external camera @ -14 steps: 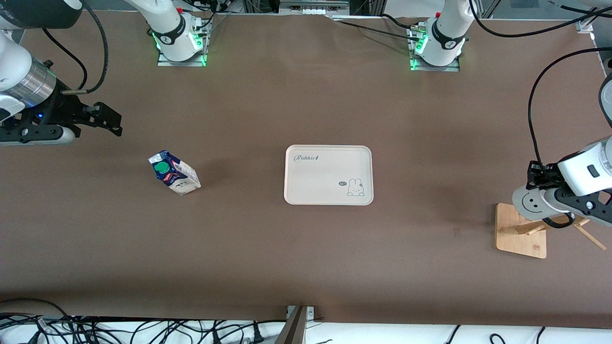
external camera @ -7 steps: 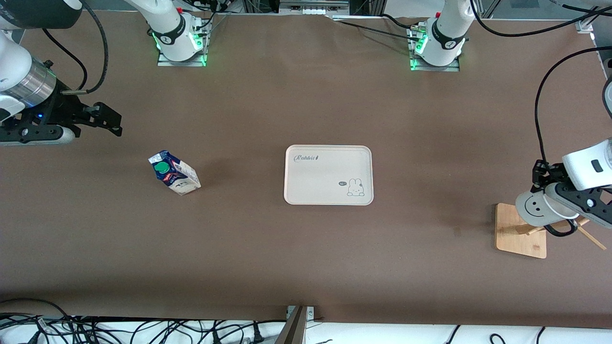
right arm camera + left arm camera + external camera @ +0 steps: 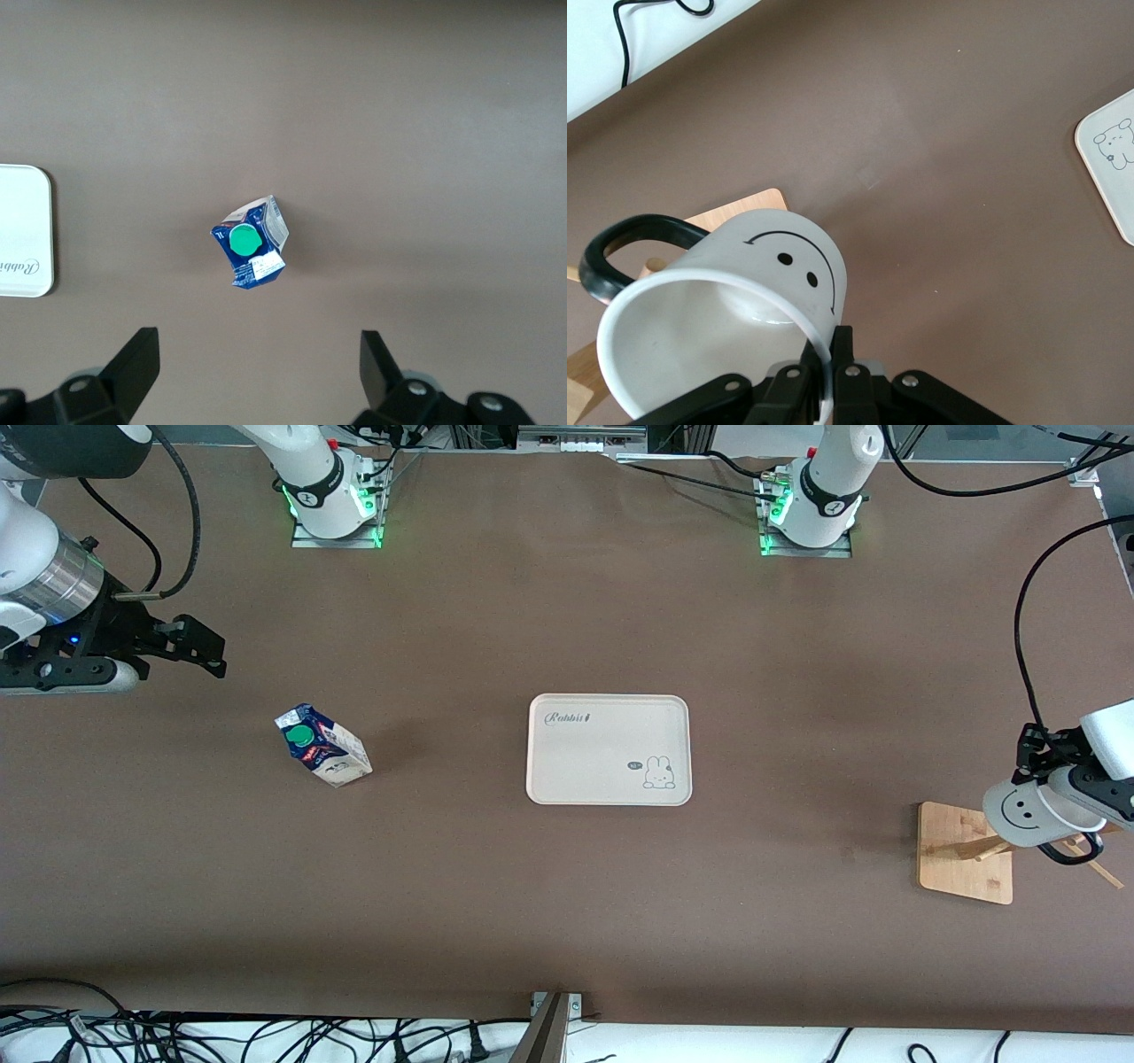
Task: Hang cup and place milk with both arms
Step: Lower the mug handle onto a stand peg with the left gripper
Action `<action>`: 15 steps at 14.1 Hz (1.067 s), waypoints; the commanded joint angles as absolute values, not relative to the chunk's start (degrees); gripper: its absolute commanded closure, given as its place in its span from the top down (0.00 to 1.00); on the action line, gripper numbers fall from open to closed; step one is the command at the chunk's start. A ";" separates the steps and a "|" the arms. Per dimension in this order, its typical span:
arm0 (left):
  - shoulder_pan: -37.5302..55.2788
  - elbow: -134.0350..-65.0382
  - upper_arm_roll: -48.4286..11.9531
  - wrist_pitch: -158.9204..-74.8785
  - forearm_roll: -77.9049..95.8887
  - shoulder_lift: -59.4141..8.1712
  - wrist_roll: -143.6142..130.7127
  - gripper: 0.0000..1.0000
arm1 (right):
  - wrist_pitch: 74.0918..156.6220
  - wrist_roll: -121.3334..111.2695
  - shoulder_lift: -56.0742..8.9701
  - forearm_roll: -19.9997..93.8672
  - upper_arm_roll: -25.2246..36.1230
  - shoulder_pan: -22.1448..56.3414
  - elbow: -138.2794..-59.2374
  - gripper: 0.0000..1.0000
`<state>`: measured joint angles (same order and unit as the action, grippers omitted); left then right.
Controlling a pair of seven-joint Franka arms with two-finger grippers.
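brown matte table (image 3: 567, 921), our work surface, with white benching and black cables along its camera edge; both arm bases stand at the opposite edge.

item: cream rabbit tray (image 3: 609, 708), mid-table, nothing on it, well apart from both our grippers.

item: wooden rack (image 3: 964, 853) at the left arm's end, directly under our left gripper (image 3: 826, 376), whose fingers pinch the rim of the cup (image 3: 1026, 815). cup held tilted over the rack's pegs; handle appears not yet on a peg. hanging judged close but unfinished.

item: our right gripper (image 3: 257, 376), fingers spread wide, holding nothing, waiting in the air at the right arm's end.

item: milk (image 3: 322, 747), upright on the table below that gripper, untouched. placing it is all still to do.
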<state>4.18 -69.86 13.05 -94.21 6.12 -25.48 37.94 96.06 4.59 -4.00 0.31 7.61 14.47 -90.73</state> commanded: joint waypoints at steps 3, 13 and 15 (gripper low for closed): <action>2.73 -69.61 13.01 -94.92 7.65 -26.10 40.77 0.00 | 95.19 5.19 -4.31 -0.18 7.65 14.41 -89.56 1.00; -0.09 -69.96 12.83 -96.51 13.52 -26.63 41.13 1.00 | 95.19 5.27 -4.39 -0.17 7.65 14.41 -89.56 1.00; -0.09 -69.52 12.75 -95.81 13.71 -25.50 41.05 1.00 | 95.19 5.27 -4.31 -0.18 7.65 14.41 -89.56 1.00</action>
<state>0.27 -70.15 12.97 -96.45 12.33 -26.85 41.61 96.06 4.59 -4.00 0.31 7.63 14.45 -90.73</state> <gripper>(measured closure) 0.546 0.000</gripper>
